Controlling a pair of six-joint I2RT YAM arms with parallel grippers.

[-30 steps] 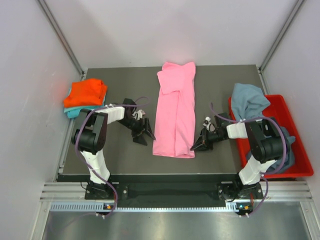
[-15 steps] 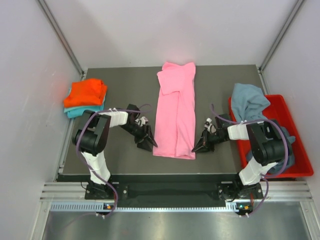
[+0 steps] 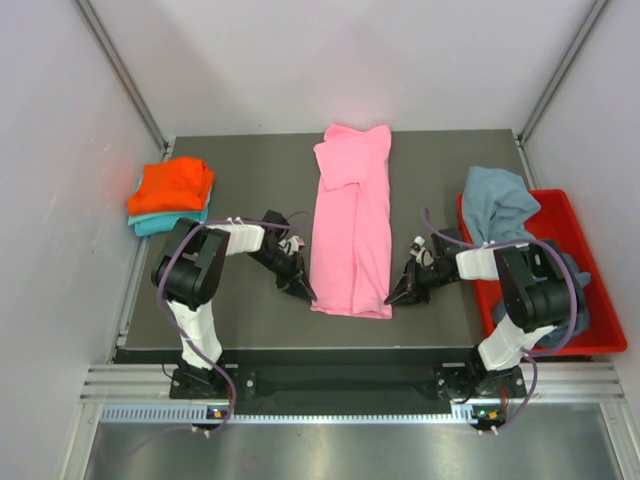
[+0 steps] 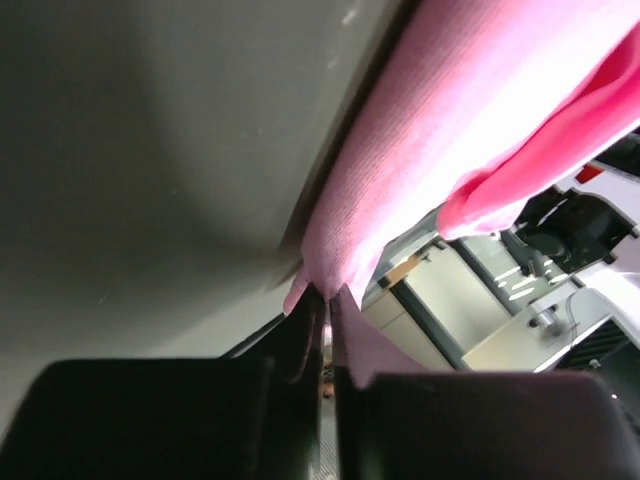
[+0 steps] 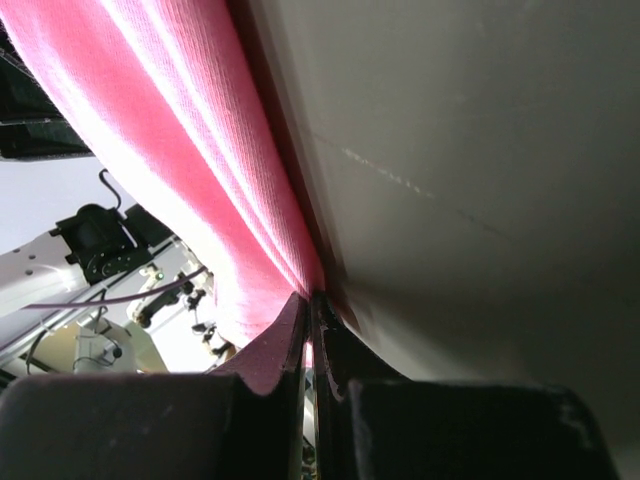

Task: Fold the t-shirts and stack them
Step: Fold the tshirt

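I see L gripper (image 3: 304,294) & R gripper (image 3: 391,297) both clamped on pink shirt (image 3: 350,225) near corners; wrist cams crop the rest.

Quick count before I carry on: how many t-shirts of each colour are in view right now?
pink t-shirt: 1
orange t-shirt: 1
teal t-shirt: 1
grey-blue t-shirt: 1
dark slate t-shirt: 1
Total: 5
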